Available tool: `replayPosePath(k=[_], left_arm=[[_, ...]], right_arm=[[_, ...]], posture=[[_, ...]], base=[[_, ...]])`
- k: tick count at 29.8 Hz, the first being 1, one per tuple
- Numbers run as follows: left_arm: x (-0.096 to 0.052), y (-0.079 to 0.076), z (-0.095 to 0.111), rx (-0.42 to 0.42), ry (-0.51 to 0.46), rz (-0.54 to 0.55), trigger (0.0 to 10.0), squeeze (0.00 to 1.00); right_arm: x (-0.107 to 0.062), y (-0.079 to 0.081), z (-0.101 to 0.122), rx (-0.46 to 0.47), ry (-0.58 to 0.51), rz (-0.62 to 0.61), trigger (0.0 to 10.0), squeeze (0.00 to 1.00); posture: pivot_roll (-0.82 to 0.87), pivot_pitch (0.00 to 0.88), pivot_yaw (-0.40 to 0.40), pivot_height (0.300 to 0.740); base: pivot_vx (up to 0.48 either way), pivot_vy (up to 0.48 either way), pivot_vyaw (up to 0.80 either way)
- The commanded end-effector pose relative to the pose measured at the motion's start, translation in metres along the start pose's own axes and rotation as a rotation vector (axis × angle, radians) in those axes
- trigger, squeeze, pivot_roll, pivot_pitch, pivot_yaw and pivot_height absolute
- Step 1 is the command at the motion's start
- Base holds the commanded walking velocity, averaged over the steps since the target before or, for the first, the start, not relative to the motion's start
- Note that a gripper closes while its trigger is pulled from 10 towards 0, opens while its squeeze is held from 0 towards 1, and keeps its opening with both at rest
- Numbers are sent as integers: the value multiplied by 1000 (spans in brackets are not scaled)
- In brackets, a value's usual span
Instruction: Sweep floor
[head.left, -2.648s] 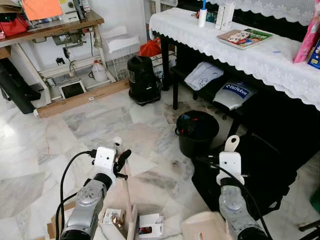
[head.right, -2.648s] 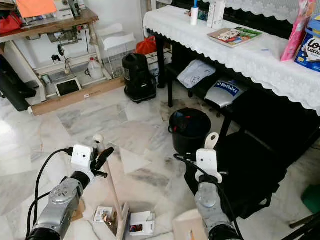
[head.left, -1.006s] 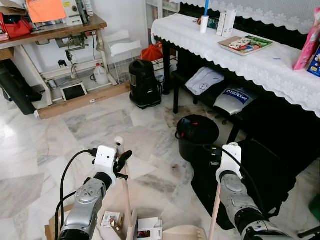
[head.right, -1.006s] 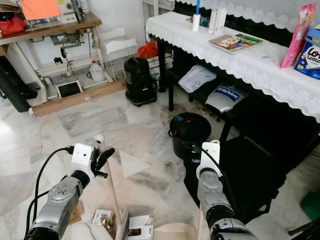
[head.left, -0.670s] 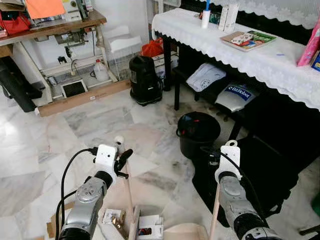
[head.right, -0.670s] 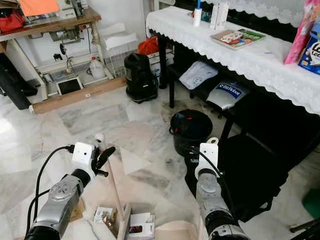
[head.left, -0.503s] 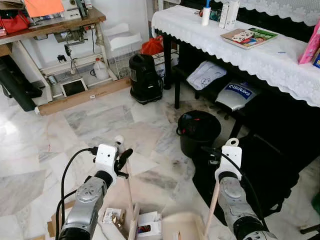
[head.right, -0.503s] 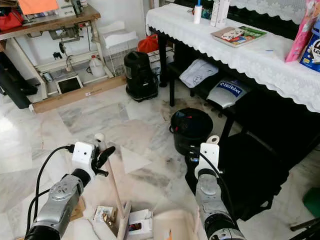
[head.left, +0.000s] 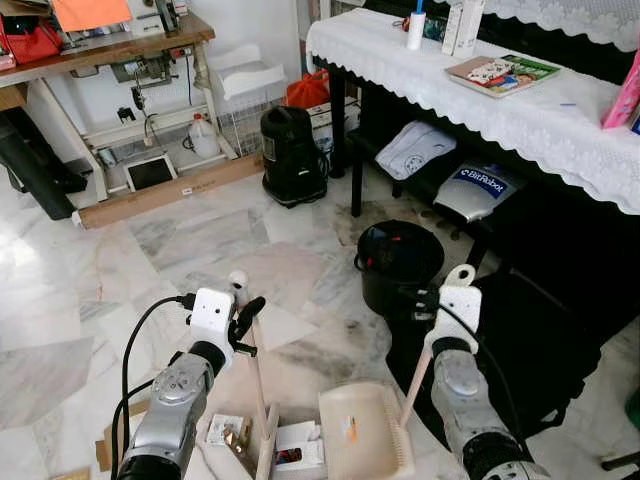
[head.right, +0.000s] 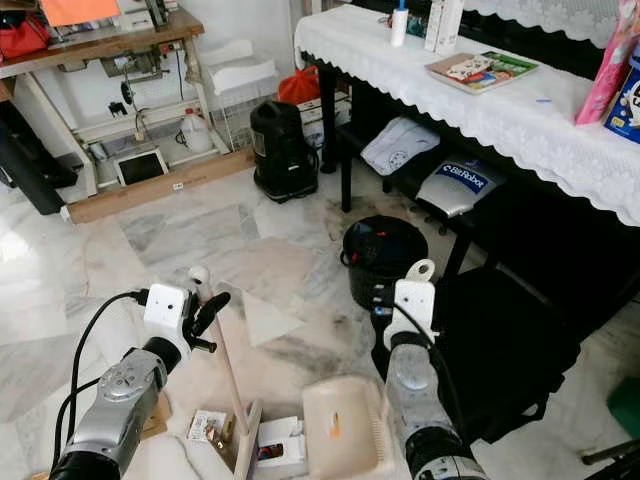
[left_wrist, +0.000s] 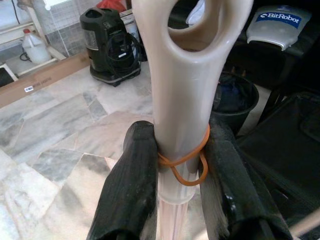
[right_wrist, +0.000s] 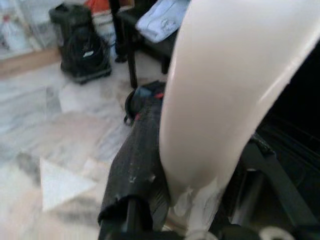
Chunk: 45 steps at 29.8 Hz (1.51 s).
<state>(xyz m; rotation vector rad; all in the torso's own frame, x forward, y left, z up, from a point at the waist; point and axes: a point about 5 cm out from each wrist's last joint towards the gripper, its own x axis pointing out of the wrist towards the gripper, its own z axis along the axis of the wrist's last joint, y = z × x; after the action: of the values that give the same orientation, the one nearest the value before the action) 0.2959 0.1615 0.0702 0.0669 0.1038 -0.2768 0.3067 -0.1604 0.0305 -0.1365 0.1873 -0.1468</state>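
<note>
On the floor (head.left: 200, 230), the dustpan (head.left: 362, 432) lies just right of the boxes (head.left: 292, 447) and the broom (head.left: 255, 380). The bucket (head.left: 399, 262) stands behind it, beside the table (head.left: 480, 95). The vacuum (head.left: 292, 157) sits farther back, left of the table.

My two arms are silver, jointed in rounded metal segments with small dark screws. Each wrist ends in a white boxy housing, and from it reach two long black fingers: my left pincer (head.left: 243, 313) and my right pincer (right_wrist: 165, 200). A black cable loops from the left housing back along the forearm; another trails the right arm.
</note>
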Motion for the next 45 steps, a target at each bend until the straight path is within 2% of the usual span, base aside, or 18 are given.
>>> replayPosePath(k=[1,6,11,15,17,20,26,30,32,35,45], left_arm=[[0,5,5,20,-15,17,10000,0],[-5,5,4,28,-7,9,10000,0],[-8,6,1,32,4,8,10000,0],[-7,6,2,33,1,8,10000,0],[-5,5,4,33,-2,6,10000,0],[-5,4,4,33,-4,3,10000,0],[-5,4,4,33,-4,0,10000,0],[-5,4,4,35,-3,1,10000,0],[-5,5,4,42,3,4,10000,0],[-5,6,3,48,8,8,10000,0],[-3,5,0,41,34,-2,10000,0]], right_arm=[[-4,5,-5,-22,1,15,10000,0],[-14,8,-22,-49,51,24,10000,0],[-16,8,-27,-53,69,21,10000,0],[-13,3,-20,-57,23,-3,10000,0],[-4,-9,-4,-58,-56,-66,10000,0],[2,-16,7,-59,-101,-100,10000,0],[6,-21,11,-72,-107,-107,10000,0],[2,-19,1,-62,-61,-84,10000,0],[-4,-14,-10,-43,-11,-74,10000,0],[-10,-8,-18,-52,10,-55,10000,0],[-19,2,-31,-61,68,-21,10000,0]], posture=[[113,13,77,740],[130,15,84,740],[129,13,86,740],[128,3,87,740],[125,0,87,740],[121,0,88,740],[121,0,86,740],[124,0,85,740],[126,0,86,740],[125,0,88,740],[126,0,90,740]], base=[[0,0,0],[0,0,0],[0,0,0],[0,0,0],[0,0,0],[0,0,0],[0,0,0],[0,0,0],[0,0,0],[0,0,0],[0,0,0]])
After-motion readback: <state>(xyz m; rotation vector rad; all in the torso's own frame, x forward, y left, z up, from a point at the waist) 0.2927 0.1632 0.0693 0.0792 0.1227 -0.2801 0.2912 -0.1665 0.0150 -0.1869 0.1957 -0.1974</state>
